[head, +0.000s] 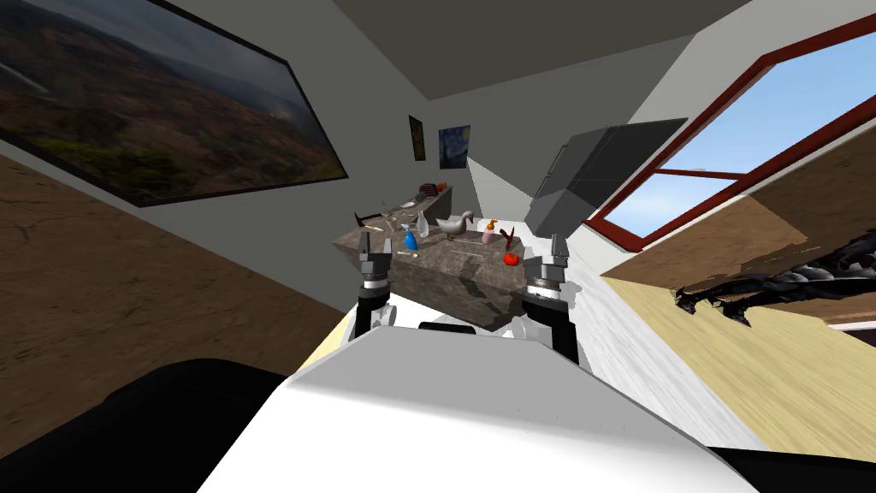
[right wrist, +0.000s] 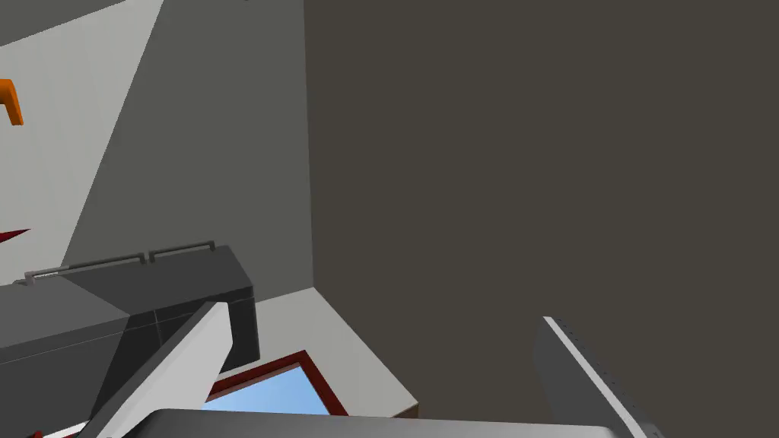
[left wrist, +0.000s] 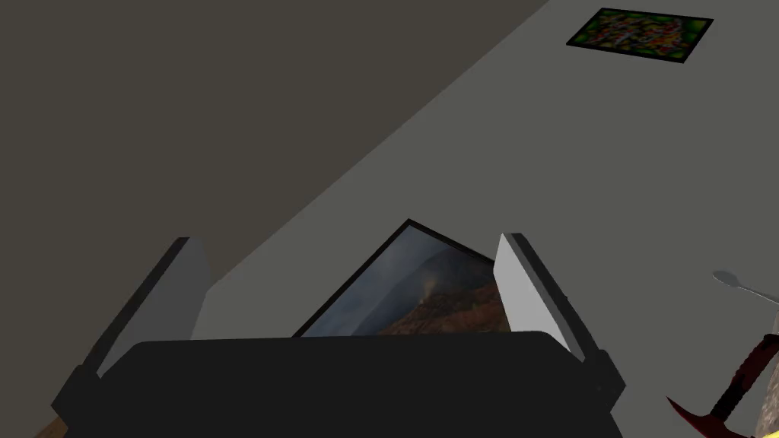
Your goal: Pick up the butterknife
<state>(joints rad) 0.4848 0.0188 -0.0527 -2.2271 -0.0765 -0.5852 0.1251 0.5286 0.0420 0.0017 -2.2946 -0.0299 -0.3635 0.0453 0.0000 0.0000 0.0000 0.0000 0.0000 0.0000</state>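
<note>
A stone-topped counter stands ahead of me with small things on it. Thin pale utensils lie on its top, one near the middle and one by the blue bottle; which is the butterknife I cannot tell. My left gripper is raised before the counter's left end, open and empty. At the counter's right end my right gripper is likewise raised, open and empty. Beside the left gripper the left wrist view catches a spoon and a dark red handle.
On the counter stand a grey goose figure, a pink bottle with an orange top and a red fruit. A dark grey fridge and a red-framed window are to the right. A large picture hangs on the left wall.
</note>
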